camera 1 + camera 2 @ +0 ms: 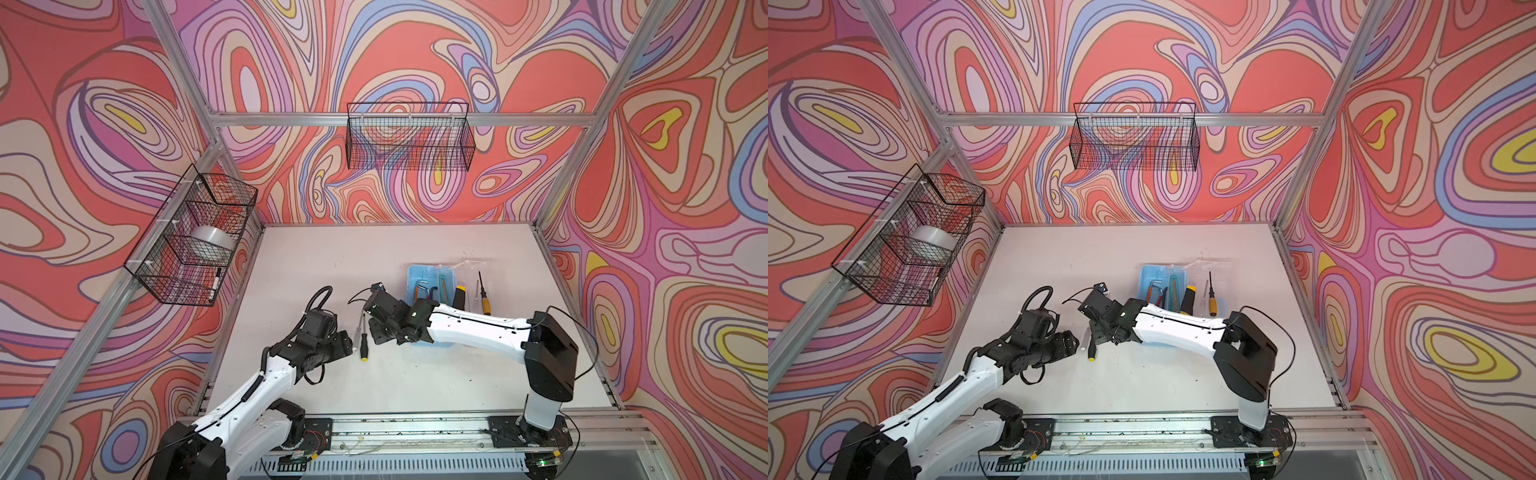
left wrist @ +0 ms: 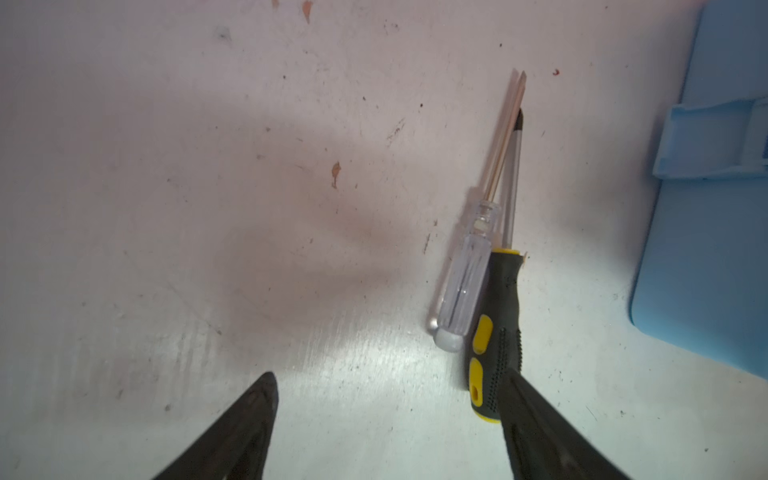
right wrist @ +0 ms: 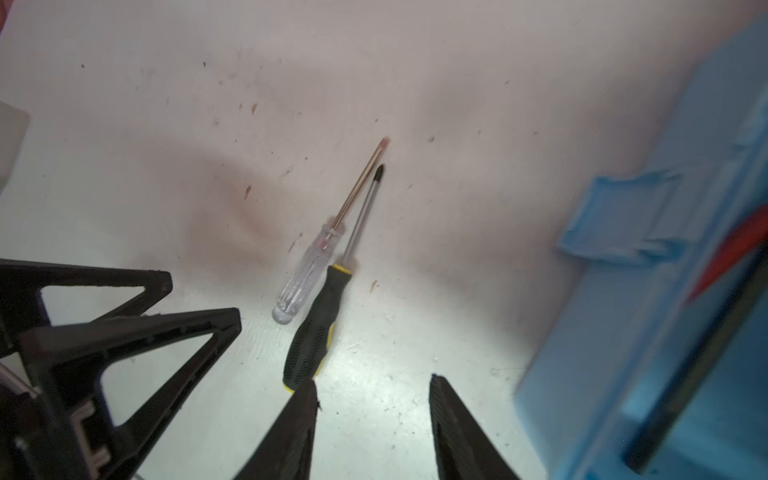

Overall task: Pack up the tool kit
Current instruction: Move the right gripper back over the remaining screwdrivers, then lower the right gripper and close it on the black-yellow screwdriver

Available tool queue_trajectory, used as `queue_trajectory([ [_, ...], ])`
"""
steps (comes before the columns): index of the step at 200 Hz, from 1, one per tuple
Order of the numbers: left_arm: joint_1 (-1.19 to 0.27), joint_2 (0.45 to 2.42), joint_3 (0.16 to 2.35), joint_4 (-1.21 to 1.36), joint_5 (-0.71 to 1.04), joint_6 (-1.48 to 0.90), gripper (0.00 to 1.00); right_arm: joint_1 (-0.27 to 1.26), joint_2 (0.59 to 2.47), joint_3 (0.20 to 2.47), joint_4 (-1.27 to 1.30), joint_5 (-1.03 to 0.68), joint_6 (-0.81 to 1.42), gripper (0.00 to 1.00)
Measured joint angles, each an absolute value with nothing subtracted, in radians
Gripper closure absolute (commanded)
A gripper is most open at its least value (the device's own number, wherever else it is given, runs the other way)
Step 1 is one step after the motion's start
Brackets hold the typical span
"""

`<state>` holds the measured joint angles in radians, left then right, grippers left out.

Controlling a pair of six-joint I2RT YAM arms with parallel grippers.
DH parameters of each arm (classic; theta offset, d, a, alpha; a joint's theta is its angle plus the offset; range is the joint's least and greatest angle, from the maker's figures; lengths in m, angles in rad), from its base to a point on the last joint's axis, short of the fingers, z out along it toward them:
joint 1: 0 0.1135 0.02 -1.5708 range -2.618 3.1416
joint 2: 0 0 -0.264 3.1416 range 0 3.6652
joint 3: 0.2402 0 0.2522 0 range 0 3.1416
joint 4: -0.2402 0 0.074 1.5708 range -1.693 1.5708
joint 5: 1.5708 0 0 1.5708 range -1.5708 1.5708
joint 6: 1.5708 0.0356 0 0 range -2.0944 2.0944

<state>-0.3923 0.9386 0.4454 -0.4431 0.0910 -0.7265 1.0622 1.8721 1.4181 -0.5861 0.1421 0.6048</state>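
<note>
Case (image 1: 417, 275), light-blue, sits on the bench (image 1: 332, 257) with hex keys (image 1: 423, 290) inside. The right arm (image 1: 478, 328) hides its near end in both top views. Just beside the case, the black-and-yellow screwdriver (image 2: 494, 316) and the clear-handled screwdriver (image 2: 459, 286) lie touching. Left tool (image 2: 390, 374) gapes wide and empty, one finger covering the black handle's butt; contact cannot be told. Right tool (image 3: 372, 378) stands partly open, empty.

Two wire baskets (image 1: 409, 139) (image 1: 178, 282), one blue case (image 1: 415, 276). Three screwdrivers clearly seen: clear-handled screwdriver (image 2: 463, 282), black-yellow screwdriver (image 2: 494, 328), yellow-handled screwdriver (image 1: 485, 301).
</note>
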Motion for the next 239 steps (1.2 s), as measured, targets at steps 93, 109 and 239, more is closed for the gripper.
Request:
queue_trajectory([
  [93,-0.392,0.937,0.442,-0.426,0.108,-0.735,0.17,1.083,1.985,1.463,-0.523,0.032,0.637,0.54],
  [109,-0.392,0.937,0.442,-0.422,0.108,-0.736,0.16,1.084,2.0,1.475,-0.524,0.029,0.639,0.55],
  [239,-0.384,0.912,0.409,-0.422,0.087,-0.745,0.17,1.083,2.114,1.526,-0.557,0.027,0.642,0.59],
])
